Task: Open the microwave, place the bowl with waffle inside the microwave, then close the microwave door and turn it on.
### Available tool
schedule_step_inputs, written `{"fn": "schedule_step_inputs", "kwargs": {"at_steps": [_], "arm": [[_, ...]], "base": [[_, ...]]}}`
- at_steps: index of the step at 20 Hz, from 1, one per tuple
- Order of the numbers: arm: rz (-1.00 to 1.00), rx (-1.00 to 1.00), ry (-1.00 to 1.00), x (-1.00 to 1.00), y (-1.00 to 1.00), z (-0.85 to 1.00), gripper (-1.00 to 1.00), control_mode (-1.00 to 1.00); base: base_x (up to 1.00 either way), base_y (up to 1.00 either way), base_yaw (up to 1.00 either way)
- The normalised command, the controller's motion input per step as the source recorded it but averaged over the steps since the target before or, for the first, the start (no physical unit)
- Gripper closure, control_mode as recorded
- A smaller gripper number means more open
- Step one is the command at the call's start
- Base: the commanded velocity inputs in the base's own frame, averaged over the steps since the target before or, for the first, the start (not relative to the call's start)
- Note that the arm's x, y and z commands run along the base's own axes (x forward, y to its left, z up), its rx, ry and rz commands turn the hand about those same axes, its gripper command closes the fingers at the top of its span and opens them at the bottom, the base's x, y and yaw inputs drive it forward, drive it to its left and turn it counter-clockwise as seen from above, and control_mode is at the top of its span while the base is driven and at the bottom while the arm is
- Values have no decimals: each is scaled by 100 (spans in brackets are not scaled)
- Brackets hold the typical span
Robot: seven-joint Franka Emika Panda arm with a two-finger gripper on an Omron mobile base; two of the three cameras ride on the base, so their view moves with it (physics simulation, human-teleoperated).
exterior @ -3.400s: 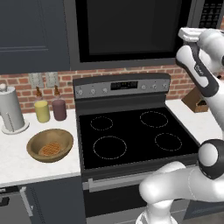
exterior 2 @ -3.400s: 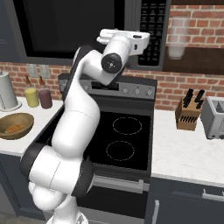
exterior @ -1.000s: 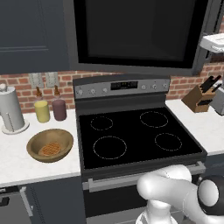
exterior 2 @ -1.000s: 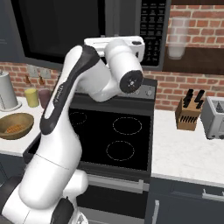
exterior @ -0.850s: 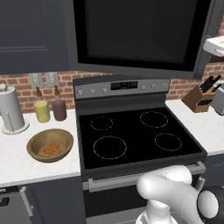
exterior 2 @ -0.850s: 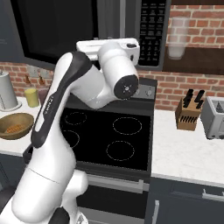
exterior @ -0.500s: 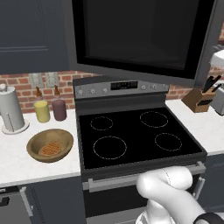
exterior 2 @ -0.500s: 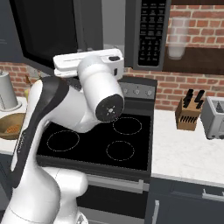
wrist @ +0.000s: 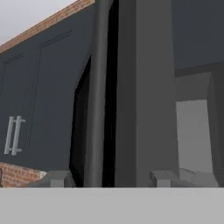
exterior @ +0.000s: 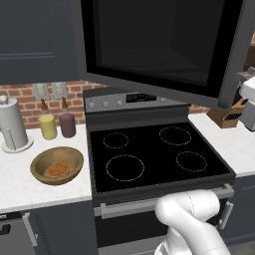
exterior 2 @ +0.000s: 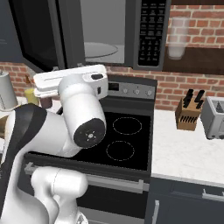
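The microwave (exterior 2: 131, 30) hangs above the stove with its cavity and glass turntable exposed. The microwave door (exterior: 154, 45) is swung out wide, and its black window spans the top of the left base view. In the hand view my gripper (wrist: 110, 179) is open, one fingertip on each side of the door's vertical bar handle (wrist: 97, 87) and neither touching it. My arm (exterior 2: 83, 113) reaches up under the door's free edge. The brown bowl (exterior: 69, 158) sits on the counter left of the stove, and the waffle (exterior: 57, 170) lies in it.
The black stove top (exterior: 149, 154) lies under the microwave. A yellow jar (exterior: 48, 126), a maroon jar (exterior: 67, 124) and a paper towel roll (exterior: 12, 130) stand behind the bowl. On the right counter are a knife block (exterior 2: 187, 114) and a toaster (exterior 2: 215, 117).
The microwave door has swung further open with my arm pulling it out. My fingers were shut on the handle and now stand apart from it.
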Motion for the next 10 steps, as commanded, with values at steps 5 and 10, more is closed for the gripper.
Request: {"fn": "schedule_step_inputs", "kwargs": {"at_steps": [5, 10], "arm": [[3, 15, 0, -11, -100, 17, -100, -100], [12, 16, 4, 13, -97, 3, -100, -100]], "base": [[0, 0, 0], [0, 0, 0]]}}
